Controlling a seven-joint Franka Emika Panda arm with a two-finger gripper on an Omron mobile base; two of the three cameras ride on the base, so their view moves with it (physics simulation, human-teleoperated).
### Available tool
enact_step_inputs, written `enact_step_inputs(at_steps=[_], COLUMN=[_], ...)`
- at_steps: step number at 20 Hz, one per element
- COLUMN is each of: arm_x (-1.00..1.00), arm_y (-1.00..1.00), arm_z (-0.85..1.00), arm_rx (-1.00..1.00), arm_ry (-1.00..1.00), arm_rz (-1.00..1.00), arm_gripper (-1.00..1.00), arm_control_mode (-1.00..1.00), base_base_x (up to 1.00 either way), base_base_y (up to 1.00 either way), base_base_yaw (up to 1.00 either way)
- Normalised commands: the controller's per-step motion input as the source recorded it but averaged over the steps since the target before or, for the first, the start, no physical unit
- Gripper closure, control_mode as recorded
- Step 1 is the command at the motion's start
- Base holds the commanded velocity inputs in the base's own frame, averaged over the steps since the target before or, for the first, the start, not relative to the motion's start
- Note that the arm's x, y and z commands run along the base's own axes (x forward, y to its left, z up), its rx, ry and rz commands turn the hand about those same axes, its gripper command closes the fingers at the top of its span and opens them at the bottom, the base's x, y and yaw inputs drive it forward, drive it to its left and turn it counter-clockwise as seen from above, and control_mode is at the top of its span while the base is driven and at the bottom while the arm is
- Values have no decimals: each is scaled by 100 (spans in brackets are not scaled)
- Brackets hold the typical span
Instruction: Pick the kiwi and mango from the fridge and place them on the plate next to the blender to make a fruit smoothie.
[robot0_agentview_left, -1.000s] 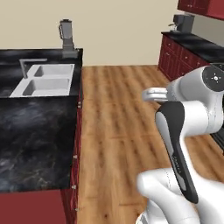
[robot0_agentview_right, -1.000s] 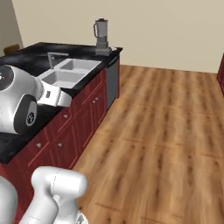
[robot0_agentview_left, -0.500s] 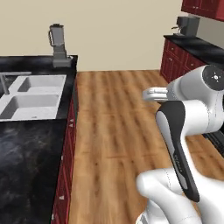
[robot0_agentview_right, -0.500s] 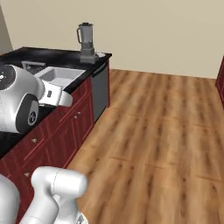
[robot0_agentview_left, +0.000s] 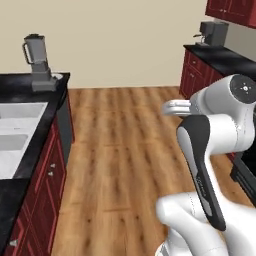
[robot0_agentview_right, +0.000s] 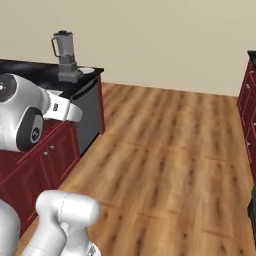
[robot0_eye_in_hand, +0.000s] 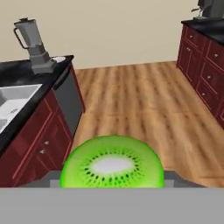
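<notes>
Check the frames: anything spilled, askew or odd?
Nothing stands out. The kiwi sits cut face up in the claw, the blender stands upright on the counter corner with the plate beside it, and nothing looks spilled.

One kiwi (robot0_eye_in_hand: 112, 162), one blender (robot0_agentview_left: 39, 64), one plate (robot0_agentview_left: 57, 77), one two-bowl sink (robot0_agentview_left: 15, 132), one coffee machine (robot0_agentview_left: 212, 34), two worktops (robot0_agentview_left: 30, 90).

Glossy white rounded arm (robot0_agentview_left: 220, 125) with dark-grey joint bands and round end caps.

Glossy green kiwi (robot0_eye_in_hand: 112, 162), translucent grey plastic-looking blender (robot0_agentview_left: 38, 62) on glossy black speckled counter (robot0_agentview_left: 25, 85), matt wood-plank floor (robot0_agentview_right: 170, 165).
</notes>
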Motion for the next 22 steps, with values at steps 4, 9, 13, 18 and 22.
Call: enact_step_inputs(at_steps=[4, 9, 13, 18, 22], arm_x=[0, 0, 0, 0, 0], arm_y=[0, 0, 0, 0, 0], arm_z=[0, 0, 0, 0, 0], arm_rx=[0, 0, 0, 0, 0], arm_ry=[0, 0, 0, 0, 0], arm_rz=[0, 0, 0, 0, 0], arm_gripper=[100, 100, 100, 100, 100], arm_control_mode=[100, 100, 100, 100, 100], base_base_x=[100, 100, 100, 100, 100], base_base_y=[-54, -33, -23, -18, -17], base_base_yaw=[3, 4, 1, 0, 1])
